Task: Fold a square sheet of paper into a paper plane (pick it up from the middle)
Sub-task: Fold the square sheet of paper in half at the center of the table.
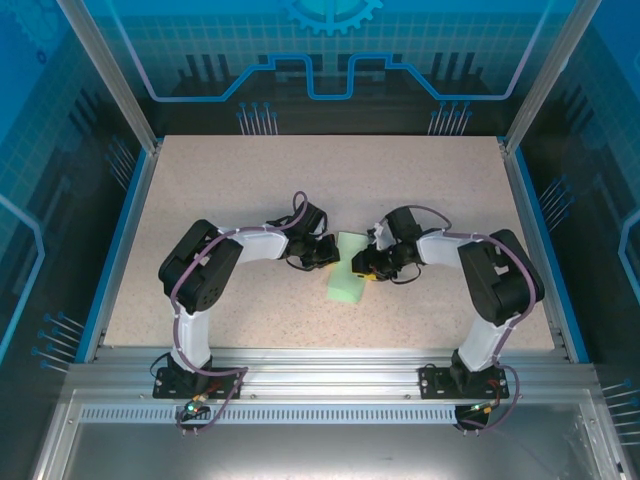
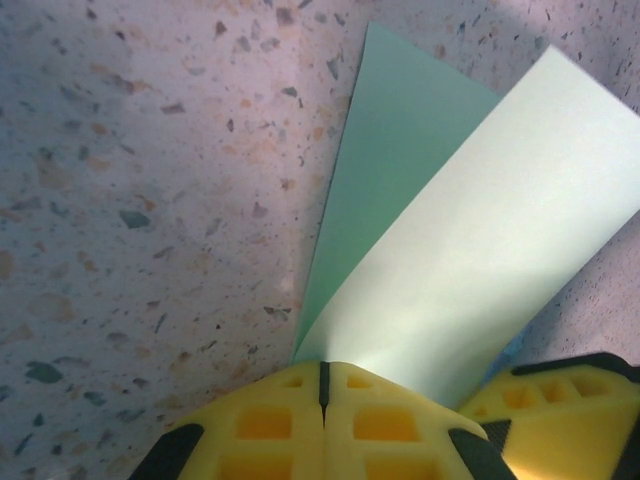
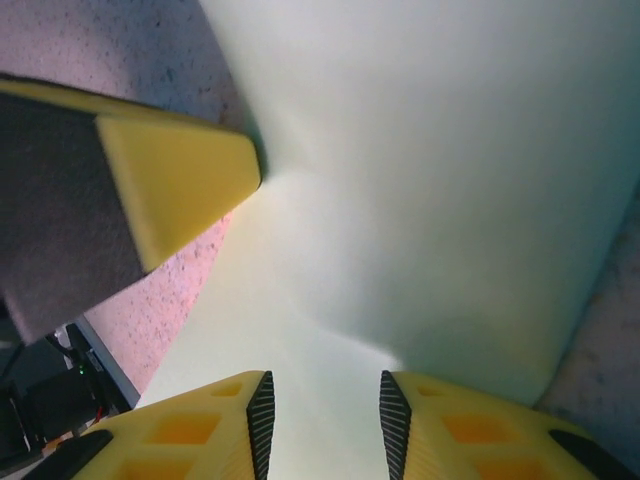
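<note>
Clerk: Nearest entry first: two arm bases, left base [image 1: 195, 380] and right base [image 1: 465, 380], bolted on the metal rail [image 1: 330, 362], well to the near side of the sheet of paper [image 1: 347, 275].

Checker: Largest item?

Clerk: Speckled table [image 1: 300, 180], one. The sheet lies on it about midway across, towards the rail.

Checker: Arms?

Clerk: Left arm [image 1: 200, 270], left of the sheet. It rises from its base, its elbow is bent outward away from the sheet, and its forearm reaches in towards the sheet's left edge. Right arm [image 1: 500, 275], right of the sheet, in a mirrored pose, with the wrist brought in over the sheet's right edge.

Checker: The sheet itself?

Clerk: Pale mint green, folded into a long strip running away from the bases. The left wrist view shows a lighter upper flap [image 2: 480, 260] raised over a darker layer that lies flat on the table.

Checker: Grippers?

Clerk: Left gripper [image 1: 325, 252] [image 2: 322, 372], at the sheet's left edge. Its yellow fingers are pressed together with no gap, and the flap is pinched at their tips. Right gripper [image 1: 368, 266] [image 3: 326, 385], at the sheet's right edge, low over the paper [image 3: 430, 150]. Its fingers stand apart, the paper shows across the gap, and neither pad is seen pressing it.
</note>
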{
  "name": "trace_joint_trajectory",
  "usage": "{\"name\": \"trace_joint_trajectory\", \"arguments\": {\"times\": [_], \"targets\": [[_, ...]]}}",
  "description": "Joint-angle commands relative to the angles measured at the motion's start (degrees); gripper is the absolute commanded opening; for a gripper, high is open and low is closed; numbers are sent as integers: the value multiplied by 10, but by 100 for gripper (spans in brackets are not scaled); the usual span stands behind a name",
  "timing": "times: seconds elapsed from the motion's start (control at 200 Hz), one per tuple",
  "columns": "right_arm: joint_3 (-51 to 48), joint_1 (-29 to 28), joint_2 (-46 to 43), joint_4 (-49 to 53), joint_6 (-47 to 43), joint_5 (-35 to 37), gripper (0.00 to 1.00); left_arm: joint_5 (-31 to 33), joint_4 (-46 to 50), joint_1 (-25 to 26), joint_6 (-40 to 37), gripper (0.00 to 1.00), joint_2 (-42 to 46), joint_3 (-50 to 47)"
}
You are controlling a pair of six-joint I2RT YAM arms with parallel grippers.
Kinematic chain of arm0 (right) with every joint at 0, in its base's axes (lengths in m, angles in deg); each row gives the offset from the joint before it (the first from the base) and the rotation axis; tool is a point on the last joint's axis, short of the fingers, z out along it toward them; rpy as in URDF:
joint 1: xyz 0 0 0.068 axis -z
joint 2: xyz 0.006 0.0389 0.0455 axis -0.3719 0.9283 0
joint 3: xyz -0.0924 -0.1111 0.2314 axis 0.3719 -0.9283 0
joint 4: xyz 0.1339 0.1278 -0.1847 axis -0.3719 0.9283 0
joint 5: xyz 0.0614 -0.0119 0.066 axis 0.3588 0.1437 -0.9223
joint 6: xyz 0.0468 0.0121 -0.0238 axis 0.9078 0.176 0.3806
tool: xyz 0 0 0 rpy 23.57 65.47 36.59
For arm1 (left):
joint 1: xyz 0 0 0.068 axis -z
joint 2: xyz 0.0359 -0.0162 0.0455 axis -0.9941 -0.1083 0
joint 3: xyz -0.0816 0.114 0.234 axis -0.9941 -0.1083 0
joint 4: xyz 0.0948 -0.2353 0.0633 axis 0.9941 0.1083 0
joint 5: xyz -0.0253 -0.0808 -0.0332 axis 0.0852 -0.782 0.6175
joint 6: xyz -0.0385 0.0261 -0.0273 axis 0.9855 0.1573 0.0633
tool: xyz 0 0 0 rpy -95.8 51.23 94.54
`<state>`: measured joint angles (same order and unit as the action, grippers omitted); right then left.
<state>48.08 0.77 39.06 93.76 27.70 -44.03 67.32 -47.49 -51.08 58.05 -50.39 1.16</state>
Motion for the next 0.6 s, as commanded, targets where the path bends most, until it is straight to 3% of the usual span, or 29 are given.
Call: {"name": "trace_joint_trajectory", "arguments": {"times": [0.0, 0.31, 0.595], "targets": [[-7, -6, -31, 10, 2, -16, 36, 9, 46, 8, -10, 0, -17, -3], [-47, -11, -1, -24, 16, -9, 37, 8, 48, 9, -12, 0, -15, -2], [-38, -22, -27, 15, 6, 4, 37, 8, 50, 9, -14, 0, -15, -1]]}}
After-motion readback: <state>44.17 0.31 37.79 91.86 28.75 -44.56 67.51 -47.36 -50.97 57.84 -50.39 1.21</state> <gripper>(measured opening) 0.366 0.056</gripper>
